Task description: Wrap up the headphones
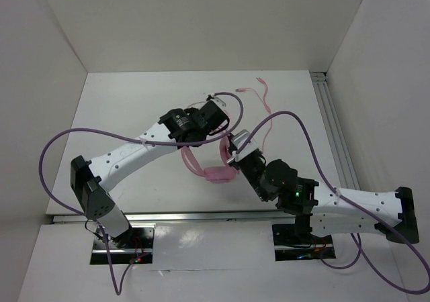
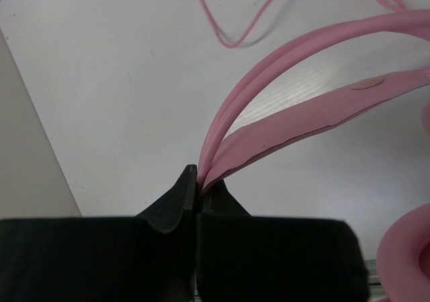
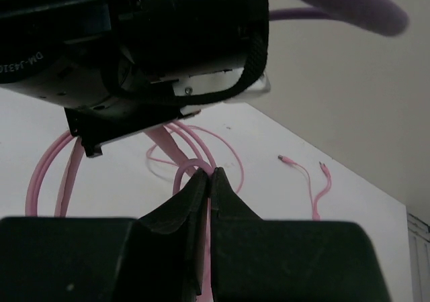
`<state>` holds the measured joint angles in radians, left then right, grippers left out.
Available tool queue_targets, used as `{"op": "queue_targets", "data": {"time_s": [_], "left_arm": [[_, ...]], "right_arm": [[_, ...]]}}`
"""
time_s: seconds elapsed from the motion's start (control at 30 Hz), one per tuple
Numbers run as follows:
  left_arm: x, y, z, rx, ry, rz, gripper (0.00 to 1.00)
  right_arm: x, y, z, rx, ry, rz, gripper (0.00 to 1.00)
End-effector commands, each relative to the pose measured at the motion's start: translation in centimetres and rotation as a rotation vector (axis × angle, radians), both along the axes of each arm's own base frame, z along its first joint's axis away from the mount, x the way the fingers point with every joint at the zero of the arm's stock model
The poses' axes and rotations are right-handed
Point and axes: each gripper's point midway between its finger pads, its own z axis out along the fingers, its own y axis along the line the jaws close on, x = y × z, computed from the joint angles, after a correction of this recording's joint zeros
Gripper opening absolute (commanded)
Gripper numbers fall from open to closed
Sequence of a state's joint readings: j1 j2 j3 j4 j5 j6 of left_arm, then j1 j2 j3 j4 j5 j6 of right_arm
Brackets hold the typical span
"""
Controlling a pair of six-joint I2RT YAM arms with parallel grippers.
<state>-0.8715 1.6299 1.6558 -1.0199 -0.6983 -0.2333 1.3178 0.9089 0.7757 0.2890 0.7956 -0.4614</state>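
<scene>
The pink headphones (image 1: 201,166) hang over the table's middle, one ear cup (image 1: 218,175) toward the front. My left gripper (image 1: 216,131) is shut on the thin headband (image 2: 302,54), pinched at the fingertips (image 2: 198,178); an ear cup (image 2: 406,255) shows at the lower right of that view. My right gripper (image 1: 232,149) is shut on the thin pink cord (image 3: 191,164), which runs between its fingers just below the left gripper's body (image 3: 168,40). The cord (image 1: 263,104) trails to the back of the table and ends in two plugs (image 3: 285,160) lying loose.
Thick purple robot cables (image 1: 295,124) arc over both arms. An aluminium rail (image 1: 332,127) runs along the table's right edge and another (image 1: 201,216) along the front. White walls enclose the table on three sides. The two grippers are close together.
</scene>
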Motion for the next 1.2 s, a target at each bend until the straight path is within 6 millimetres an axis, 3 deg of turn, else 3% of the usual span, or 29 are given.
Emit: {"op": "queue_targets", "data": {"time_s": [0.0, 0.1, 0.53, 0.77, 0.83, 1.0, 1.17], "left_arm": [[-0.6, -2.2, 0.8, -0.038, -0.005, -0.098, 0.00], [-1.5, -3.1, 0.6, -0.081, 0.020, -0.159, 0.00], [-6.1, -6.0, 3.2, -0.261, 0.062, -0.434, 0.00], [-6.7, -6.3, 3.6, -0.287, 0.068, -0.468, 0.00], [-7.0, -6.3, 4.7, -0.315, 0.049, -0.479, 0.00], [-7.0, -5.2, 7.2, -0.356, -0.021, -0.457, 0.00], [-7.7, -4.1, 10.0, -0.416, -0.087, -0.453, 0.00]], "right_arm": [[-0.4, 0.0, 1.3, 0.042, -0.020, 0.022, 0.06], [0.1, -0.5, 1.1, 0.043, -0.016, -0.015, 0.06], [2.8, -0.9, 0.0, 0.004, 0.027, -0.064, 0.10], [3.8, -0.3, -0.6, -0.021, 0.059, -0.041, 0.12], [3.9, 0.3, -0.9, -0.029, 0.083, 0.000, 0.12], [5.3, -0.6, -1.1, 0.020, 0.095, 0.004, 0.16], [5.4, 1.2, -0.9, 0.097, 0.138, 0.200, 0.17]]}}
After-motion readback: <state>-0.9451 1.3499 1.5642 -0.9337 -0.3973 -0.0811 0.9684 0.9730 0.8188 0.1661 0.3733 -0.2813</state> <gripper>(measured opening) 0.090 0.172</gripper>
